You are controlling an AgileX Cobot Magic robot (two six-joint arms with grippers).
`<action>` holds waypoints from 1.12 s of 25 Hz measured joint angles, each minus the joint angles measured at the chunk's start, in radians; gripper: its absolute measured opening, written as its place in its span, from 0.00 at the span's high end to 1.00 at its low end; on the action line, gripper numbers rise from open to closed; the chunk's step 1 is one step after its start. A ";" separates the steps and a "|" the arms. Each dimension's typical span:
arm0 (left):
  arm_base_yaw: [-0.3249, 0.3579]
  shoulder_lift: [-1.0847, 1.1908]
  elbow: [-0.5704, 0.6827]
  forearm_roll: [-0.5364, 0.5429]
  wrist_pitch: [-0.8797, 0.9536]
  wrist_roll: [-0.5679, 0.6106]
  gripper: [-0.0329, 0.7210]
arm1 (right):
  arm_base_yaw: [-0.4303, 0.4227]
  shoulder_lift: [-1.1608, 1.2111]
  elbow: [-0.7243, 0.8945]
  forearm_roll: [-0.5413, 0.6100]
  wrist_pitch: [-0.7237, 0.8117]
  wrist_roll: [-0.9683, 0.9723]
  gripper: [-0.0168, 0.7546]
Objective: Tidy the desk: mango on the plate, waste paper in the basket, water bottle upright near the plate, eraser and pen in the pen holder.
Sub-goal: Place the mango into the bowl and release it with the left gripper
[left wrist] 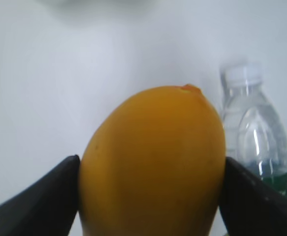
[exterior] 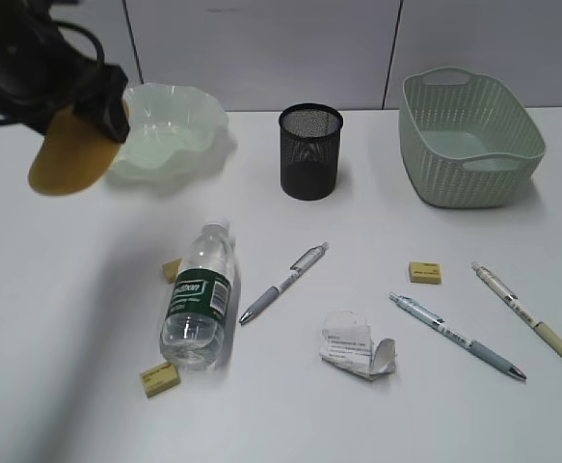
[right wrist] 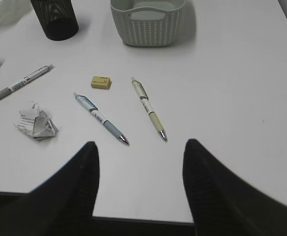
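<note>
Left tool [left wrist: 150, 196] grips the mango [left wrist: 153, 162] aloft beside the plate [exterior: 170, 130] (bottle [exterior: 201, 294] lies flat on bench [exterior: 377, 415]); right tool [right wrist: 141, 177] open, empty.

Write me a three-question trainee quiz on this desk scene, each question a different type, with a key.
1. True or false: the water bottle stands upright.
2. The left claw holds which item? A) pen B) mango C) eraser
3. Fill in: the waste paper lies on the ____, not in the basket.

Key: 1 false, it lies on its side. 2 B, held up beside the plate. 3 desk.
</note>
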 joint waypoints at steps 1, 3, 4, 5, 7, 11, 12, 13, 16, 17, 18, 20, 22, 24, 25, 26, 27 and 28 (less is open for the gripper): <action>0.008 0.000 -0.043 0.000 0.001 0.000 0.13 | 0.000 0.000 0.000 0.000 0.000 0.000 0.41; 0.028 0.016 -0.132 0.000 0.006 0.000 0.13 | 0.000 0.000 0.000 0.000 0.000 0.000 0.41; 0.038 0.033 -0.184 0.000 0.010 0.000 0.13 | 0.000 0.000 0.000 0.000 0.000 0.000 0.41; 0.046 0.050 -0.225 0.000 0.010 0.000 0.13 | 0.000 0.000 0.000 0.000 0.000 0.000 0.41; 0.062 0.103 -0.315 0.000 0.005 0.000 0.13 | 0.000 0.000 0.000 0.000 0.000 0.000 0.41; 0.080 0.227 -0.452 0.000 -0.055 0.000 0.13 | 0.000 0.000 0.000 0.000 0.000 0.000 0.41; 0.081 0.262 -0.483 0.001 -0.073 0.000 0.13 | 0.000 0.000 0.000 0.000 0.000 0.000 0.41; 0.082 0.291 -0.507 0.002 -0.095 0.000 0.13 | 0.000 0.000 0.000 0.000 0.000 0.000 0.41; 0.082 0.380 -0.577 0.002 -0.160 0.001 0.13 | 0.000 0.000 0.000 0.000 0.000 0.000 0.41; 0.082 0.408 -0.599 0.002 -0.183 0.001 0.13 | 0.000 0.000 0.000 0.000 0.000 0.000 0.41; 0.082 0.434 -0.619 0.002 -0.204 0.001 0.13 | 0.000 0.000 0.000 0.000 0.000 0.000 0.41; 0.082 0.479 -0.653 0.013 -0.232 0.001 0.13 | 0.000 0.000 0.000 0.000 0.000 0.000 0.41; 0.084 0.523 -0.678 0.013 -0.252 0.001 0.13 | 0.000 0.000 0.000 0.000 0.000 0.000 0.41; 0.088 0.557 -0.684 0.013 -0.273 0.001 0.13 | 0.000 0.000 0.000 0.000 0.000 0.000 0.41; 0.091 0.572 -0.685 0.019 -0.281 0.001 0.13 | 0.000 0.000 0.000 0.000 0.000 0.000 0.41; 0.093 0.585 -0.685 0.019 -0.288 0.001 0.13 | 0.000 0.000 0.000 0.000 0.000 0.000 0.41; 0.096 0.594 -0.686 0.019 -0.296 0.001 0.13 | 0.000 0.000 0.000 0.000 0.000 0.000 0.41; 0.100 0.605 -0.686 0.013 -0.302 0.001 0.13 | 0.000 0.000 0.000 0.000 0.000 0.000 0.41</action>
